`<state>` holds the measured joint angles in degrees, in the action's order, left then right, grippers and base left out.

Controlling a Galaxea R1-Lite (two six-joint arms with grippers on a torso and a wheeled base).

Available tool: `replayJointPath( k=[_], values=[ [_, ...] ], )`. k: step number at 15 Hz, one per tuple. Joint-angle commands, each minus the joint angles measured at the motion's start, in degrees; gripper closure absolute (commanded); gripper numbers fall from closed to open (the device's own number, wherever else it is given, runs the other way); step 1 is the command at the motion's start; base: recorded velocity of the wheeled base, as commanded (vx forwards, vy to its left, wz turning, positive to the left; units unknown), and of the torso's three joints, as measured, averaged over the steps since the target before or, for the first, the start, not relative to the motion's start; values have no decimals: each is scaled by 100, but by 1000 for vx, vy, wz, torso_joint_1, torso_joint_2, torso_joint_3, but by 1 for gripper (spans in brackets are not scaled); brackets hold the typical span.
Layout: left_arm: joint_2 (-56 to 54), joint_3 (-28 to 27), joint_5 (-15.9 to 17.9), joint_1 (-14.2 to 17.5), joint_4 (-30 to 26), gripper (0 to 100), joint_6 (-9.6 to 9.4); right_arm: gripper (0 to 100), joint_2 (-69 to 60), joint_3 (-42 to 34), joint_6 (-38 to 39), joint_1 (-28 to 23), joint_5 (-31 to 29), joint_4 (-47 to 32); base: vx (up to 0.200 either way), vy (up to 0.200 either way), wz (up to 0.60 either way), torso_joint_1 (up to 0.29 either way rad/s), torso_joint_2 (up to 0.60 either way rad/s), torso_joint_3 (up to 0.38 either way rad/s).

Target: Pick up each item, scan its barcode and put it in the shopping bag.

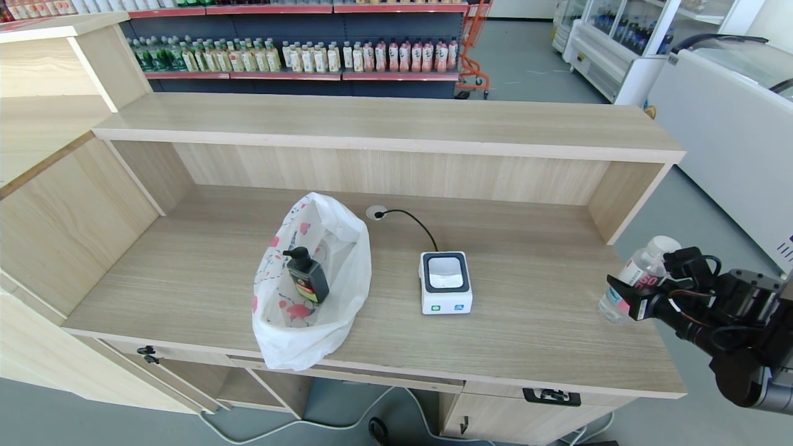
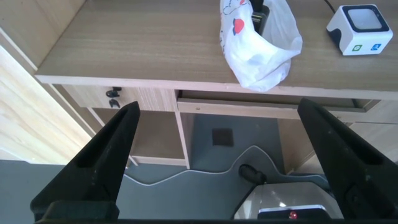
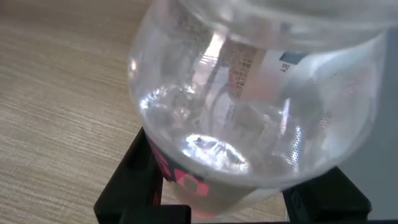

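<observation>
- While our right arm lies low at the counter's right end, the right gripper pinches a tilted clear bottle over that edge.
- Our left gripper hangs spread wide, high out past the counter's front.
- We see the bag left of the scanner, with a pump bottle inside.

Count: 4 items on/at the counter.
1 shopping bag nr front edge w/ 1 black pump bottle inside; 1 scanner mid-counter; 1 clear bottle at right edge; shelf bottles behind, too many to count.
</observation>
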<state>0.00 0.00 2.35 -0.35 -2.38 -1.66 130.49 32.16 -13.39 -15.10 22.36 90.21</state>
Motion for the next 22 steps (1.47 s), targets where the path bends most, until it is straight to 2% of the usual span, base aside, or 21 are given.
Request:
replayJointPath(
  k=[1, 3, 5, 7, 8, 10, 11, 12, 13, 16, 18, 22],
  values=[
    [0, 0, 2, 0, 0, 0, -1, 100, 56, 54, -6, -1, -21, -21, 0, 0, 0, 0, 0, 0],
    [0, 0, 2, 0, 0, 0, -1, 100, -94, 133, 152, 7, -21, -21, 0, 0, 0, 0, 0, 0],
    [0, 0, 2, 0, 0, 0, -1, 100, -366, 36, 679, 7, -21, -21, 0, 0, 0, 0, 0, 0],
    [0, 0, 2, 0, 0, 0, -1, 100, -1271, -140, 1453, 25, 172, -118, 0, 0, 0, 0, 0, 0],
    [0, 0, 2, 0, 0, 0, -1, 100, -1808, -87, 1778, 25, 647, -557, 0, 0, 0, 0, 0, 0],
    [0, 0, 2, 0, 0, 0, -1, 100, -2941, 27, 2718, 34, 2150, -1418, 0, 0, 0, 0, 0, 0],
    [0, 0, 2, 0, 0, 0, -1, 100, -3346, 18, 3219, 104, 2765, -1506, 0, 0, 0, 0, 0, 0],
    [0, 0, 2, 0, 0, 0, -1, 100, -3680, 27, 3799, 324, 3099, -1462, 0, 0, 0, 0, 0, 0],
    [0, 0, 2, 0, 0, 0, -1, 100, -3926, 124, 4520, 588, 3126, -1252, 0, 0, 0, 0, 0, 0],
    [0, 0, 2, 0, 0, 0, -1, 100, -4532, 291, 6761, 1625, 3196, -21, 0, 0, 0, 0, 0, 0],
    [0, 0, 2, 0, 0, 0, -1, 100, -4910, 361, 7034, 2231, 3600, -21, 0, 0, 0, 0, 0, 0],
    [0, 0, 2, 0, 0, 0, -1, 100, -5112, 150, 6990, 3268, 3706, -21, 0, 0, 0, 0, 0, 0]
  ],
)
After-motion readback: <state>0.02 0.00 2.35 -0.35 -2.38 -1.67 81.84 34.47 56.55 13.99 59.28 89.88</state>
